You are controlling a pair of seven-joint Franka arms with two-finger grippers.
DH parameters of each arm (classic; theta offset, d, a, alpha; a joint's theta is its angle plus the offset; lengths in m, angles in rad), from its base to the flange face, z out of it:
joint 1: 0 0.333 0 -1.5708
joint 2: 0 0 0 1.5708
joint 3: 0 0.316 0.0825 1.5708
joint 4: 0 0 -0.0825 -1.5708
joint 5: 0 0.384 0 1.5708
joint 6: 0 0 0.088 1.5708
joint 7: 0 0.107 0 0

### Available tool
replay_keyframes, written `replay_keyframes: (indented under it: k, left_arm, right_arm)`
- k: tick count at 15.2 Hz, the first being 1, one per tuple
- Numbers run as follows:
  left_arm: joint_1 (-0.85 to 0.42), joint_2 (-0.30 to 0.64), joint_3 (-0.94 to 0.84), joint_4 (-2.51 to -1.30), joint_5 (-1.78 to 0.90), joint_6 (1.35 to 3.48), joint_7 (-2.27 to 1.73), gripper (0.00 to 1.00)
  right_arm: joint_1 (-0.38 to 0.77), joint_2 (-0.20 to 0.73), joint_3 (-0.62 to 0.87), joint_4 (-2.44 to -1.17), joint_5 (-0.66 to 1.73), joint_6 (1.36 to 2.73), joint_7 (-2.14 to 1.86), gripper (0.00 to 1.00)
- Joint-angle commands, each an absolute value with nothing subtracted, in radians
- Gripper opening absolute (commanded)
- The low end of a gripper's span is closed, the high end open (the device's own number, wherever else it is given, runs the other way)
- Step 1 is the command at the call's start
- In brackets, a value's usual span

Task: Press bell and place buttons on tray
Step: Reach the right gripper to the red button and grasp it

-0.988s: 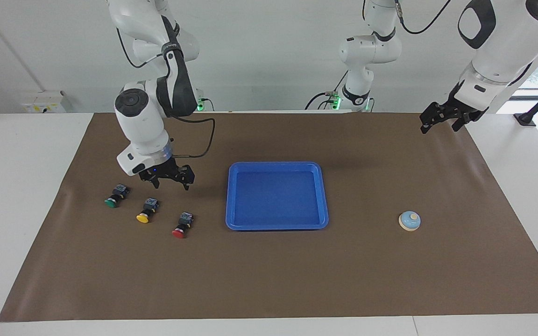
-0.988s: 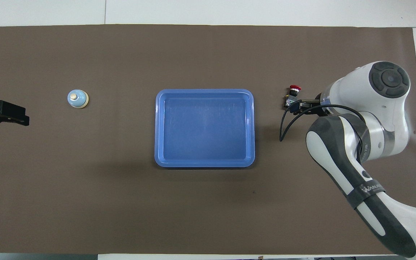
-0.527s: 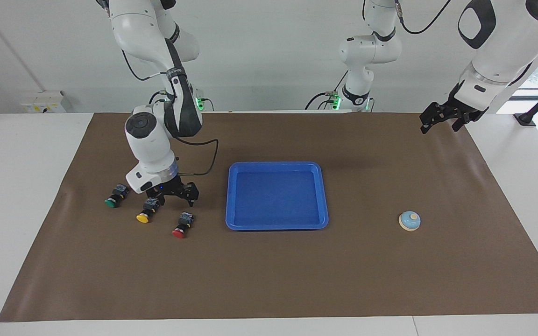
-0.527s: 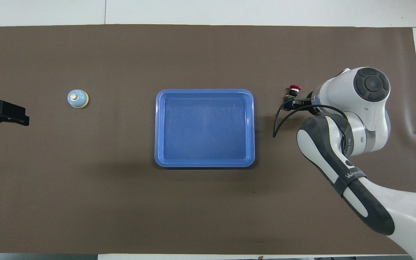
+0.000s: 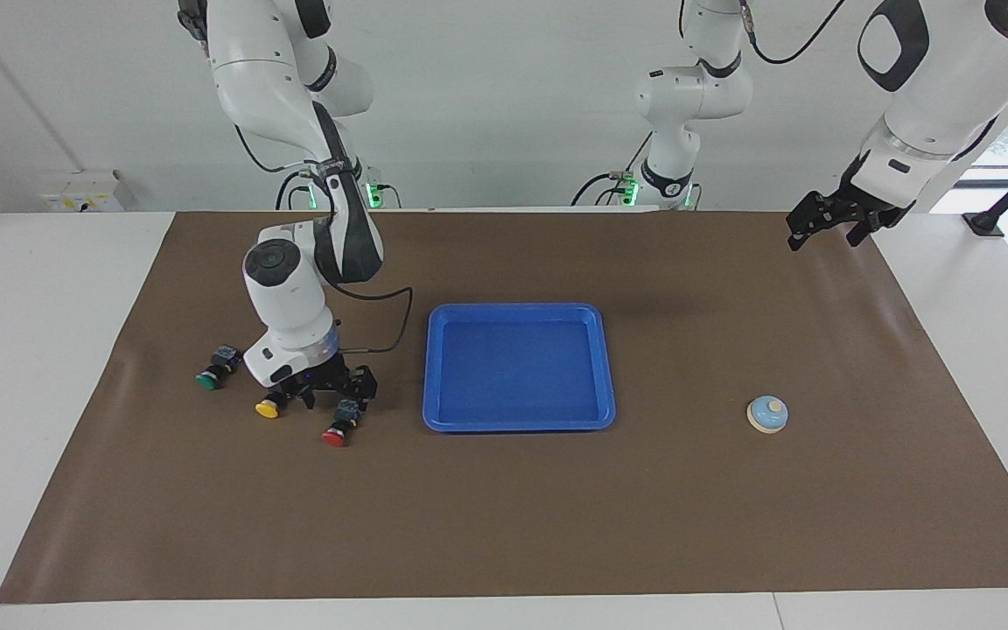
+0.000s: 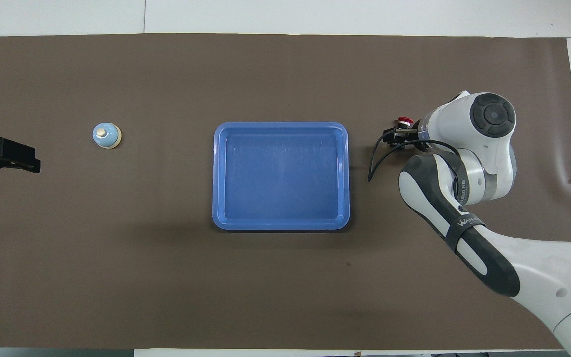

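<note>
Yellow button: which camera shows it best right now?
The facing view. There the yellow button lies in plain sight on the brown mat, between the green button and red button, beside the lowered right gripper. In the overhead view the right arm hides it; only the red button's cap shows.

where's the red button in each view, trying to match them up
Facing view: the red button lies on the mat beside the tray, under the right gripper.
Overhead view: the red button shows its cap just past the right gripper.
Shared landmark: the tray.
</note>
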State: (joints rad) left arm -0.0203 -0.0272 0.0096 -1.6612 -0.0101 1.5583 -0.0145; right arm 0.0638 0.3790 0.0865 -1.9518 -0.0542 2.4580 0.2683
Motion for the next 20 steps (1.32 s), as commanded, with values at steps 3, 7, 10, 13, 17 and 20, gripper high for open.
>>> replay_keyframes:
  k: [3,7,10,13,17,20]
  left_arm:
    - [-0.023,-0.051,0.011,-1.681,0.000,1.562,-0.026,1.00]
    - [-0.023,-0.051,0.011,-1.681,0.000,1.562,-0.026,1.00]
    - [-0.023,-0.051,0.011,-1.681,0.000,1.562,-0.026,1.00]
    - [-0.023,-0.051,0.011,-1.681,0.000,1.562,-0.026,1.00]
    - [-0.023,-0.051,0.011,-1.681,0.000,1.562,-0.026,1.00]
    - [-0.023,-0.051,0.011,-1.681,0.000,1.562,-0.026,1.00]
  right_arm:
    - [0.061,0.413,0.092,-1.936,-0.094,2.499,0.284,1.00]
    - [0.064,0.414,0.092,-1.937,-0.094,2.491,0.287,0.36]
    - [0.066,0.414,0.092,-1.939,-0.094,2.490,0.284,0.00]
    - [0.064,0.411,0.092,-1.931,-0.094,2.484,0.282,0.00]
    - [0.115,0.397,0.092,-1.801,-0.084,2.294,0.287,0.00]
    - [0.193,0.394,0.092,-1.671,-0.072,2.117,0.316,0.00]
